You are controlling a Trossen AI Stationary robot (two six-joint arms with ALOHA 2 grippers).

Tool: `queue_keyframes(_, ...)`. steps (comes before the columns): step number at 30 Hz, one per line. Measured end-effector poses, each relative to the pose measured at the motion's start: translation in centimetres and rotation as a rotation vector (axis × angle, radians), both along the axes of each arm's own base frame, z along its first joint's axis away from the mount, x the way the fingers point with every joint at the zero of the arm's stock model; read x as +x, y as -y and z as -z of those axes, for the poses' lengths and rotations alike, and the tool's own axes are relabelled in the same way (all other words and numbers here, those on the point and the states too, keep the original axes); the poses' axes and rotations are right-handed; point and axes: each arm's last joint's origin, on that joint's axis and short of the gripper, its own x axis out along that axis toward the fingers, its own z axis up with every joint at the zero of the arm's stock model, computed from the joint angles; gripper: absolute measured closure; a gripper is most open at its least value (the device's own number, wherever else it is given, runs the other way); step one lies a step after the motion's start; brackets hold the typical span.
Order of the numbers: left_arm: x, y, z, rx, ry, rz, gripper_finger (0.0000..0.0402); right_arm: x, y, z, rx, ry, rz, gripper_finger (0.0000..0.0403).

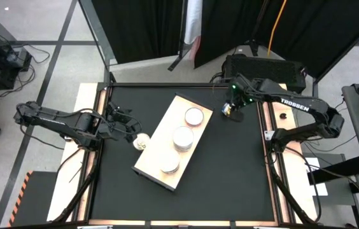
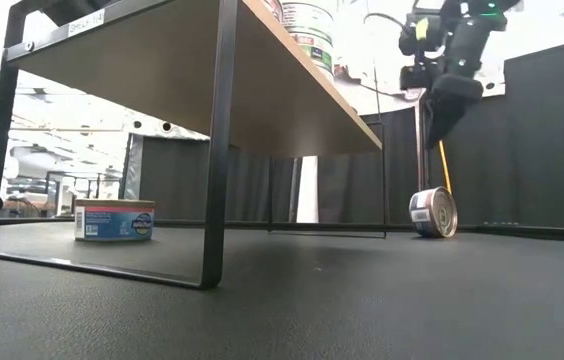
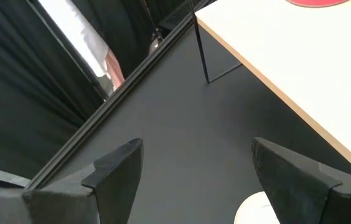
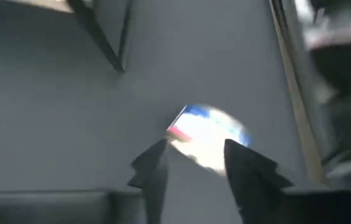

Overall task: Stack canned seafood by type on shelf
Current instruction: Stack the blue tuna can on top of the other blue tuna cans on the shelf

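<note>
**Right gripper hung above a tin standing on its edge**

The right gripper (image 1: pixel 233 108) hung over the far right part of the black tabletop (image 1: pixel 230 165), just beyond the far end of the long pale beige wooden shelf (image 1: pixel 160 143). Its two dark fingers (image 4: pixel 154 165) stood partly apart, with nothing between them. Below them was a small round silver tin with a blue and red label (image 2: pixel 433 213). In the low view that tin stood on its rim, its flat lid turned sideways rather than up, so its round axis ran level with the table. In the right wrist view the tin (image 4: pixel 208 135) showed past the fingertips, apart from them.

The pick, as I judged it, turned on that: the tin lay straight down from the right gripper, and the fingers would have to close across its two flat faces, or it might roll away.

Three stacks of silver-lidded tins (image 1: pixel 182 138) already sat on the shelf's top. One more flat tin with a pale lid (image 1: pixel 142 142) lay on the table just left of the shelf, close before the left gripper (image 1: pixel 130 131), whose fingers stood wide and empty. The left arm was nearer that one; the right arm was plainly nearer the upended tin.
</note>
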Motion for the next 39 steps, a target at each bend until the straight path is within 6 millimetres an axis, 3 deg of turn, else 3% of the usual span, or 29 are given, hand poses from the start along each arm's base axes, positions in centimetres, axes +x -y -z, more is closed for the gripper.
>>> queue_keyframes(4, 0.0, 0.0, 0.0, -0.001, 0.001, -0.001, 0.0102, 1.4, 0.9, -0.4, -0.071, -0.057, -0.256, 0.0187)
queue_keyframes(8, 0.0, 0.0, 0.0, -0.004, 0.004, -0.003, 0.0102, 2.2, 1.8, 1.0, -0.019, -0.096, -0.383, 0.0124)
queue_keyframes(11, 0.0, 0.0, 0.0, -0.004, 0.004, -0.003, 0.0102, 2.4, 2.3, 2.1, -0.021, -0.152, -0.478, 0.0099)
queue_keyframes(18, 0.0, 0.0, 0.0, -0.003, 0.003, -0.003, 0.0102, 2.7, 3.3, 4.4, 0.018, -0.299, -0.538, 0.0094)
queue_keyframes(28, 0.0, 0.0, 0.0, -0.002, 0.003, -0.001, 0.0102, 3.3, 4.8, 6.1, -0.036, -0.405, -0.642, 0.0094)
queue_keyframes(39, 0.0, 0.0, 0.0, 0.0, 0.0, 0.001, 0.0102, 3.6, 6.0, 9.1, 0.022, -0.537, -0.623, 0.0107)
